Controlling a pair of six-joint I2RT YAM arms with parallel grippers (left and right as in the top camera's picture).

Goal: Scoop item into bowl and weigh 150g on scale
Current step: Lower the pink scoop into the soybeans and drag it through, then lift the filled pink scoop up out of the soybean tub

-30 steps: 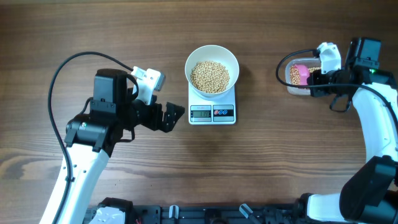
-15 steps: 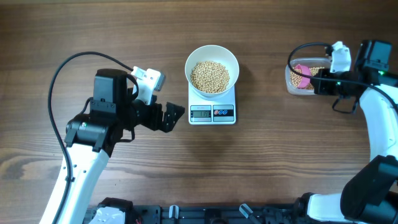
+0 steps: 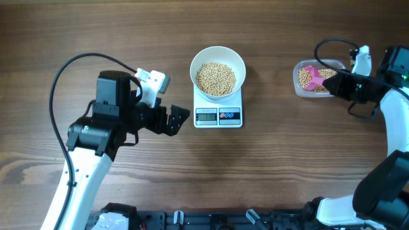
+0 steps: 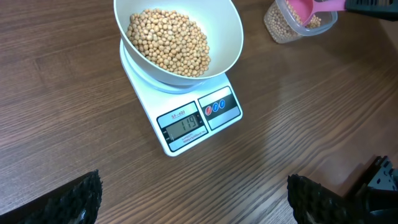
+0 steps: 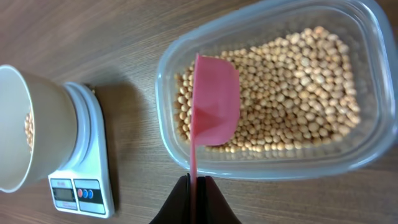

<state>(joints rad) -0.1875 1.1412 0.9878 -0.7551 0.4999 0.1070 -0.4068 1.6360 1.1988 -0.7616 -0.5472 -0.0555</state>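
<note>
On the left half of the desk point(image 3: 255, 179), nearest the robot's base:
- Left pincer point(image 3: 177, 119). Jaws spread to full width, holding nothing and touching nothing. Seen from its own wrist, the two dark fingers point(image 4: 74, 200) sit at the bottom corners with bare wood between them.

Just beyond the left pincer, at mid-desk:
- Scale point(image 4: 189, 121), white and rectangular. Display and button panel face the left pincer, and the display is lit. It stands near the open jaws but apart from them.
- Bowl point(image 4: 225, 34), white and round, upright on the scale's platform and covering most of it.
- Beans in the bowl point(image 4: 168, 40). A tan heap covers the bottom and reaches partway up the walls.

Farther off, at the right side of the desk and well apart from the scale:
- Clear tub point(image 5: 261, 163), rounded-rectangular, resting on the wood.
- Loose beans in the tub point(image 5: 298, 81). They form a shallow layer over its floor.
- Pink scoop point(image 5: 214, 102). Its cup sits inside the tub's rim above the beans, and its thin handle runs out over the tub wall.
- Right pincer point(image 5: 194, 193). Jaws pressed together on the end of the scoop's handle, just outside the tub. The bowl and scale lie away to its left.
</note>
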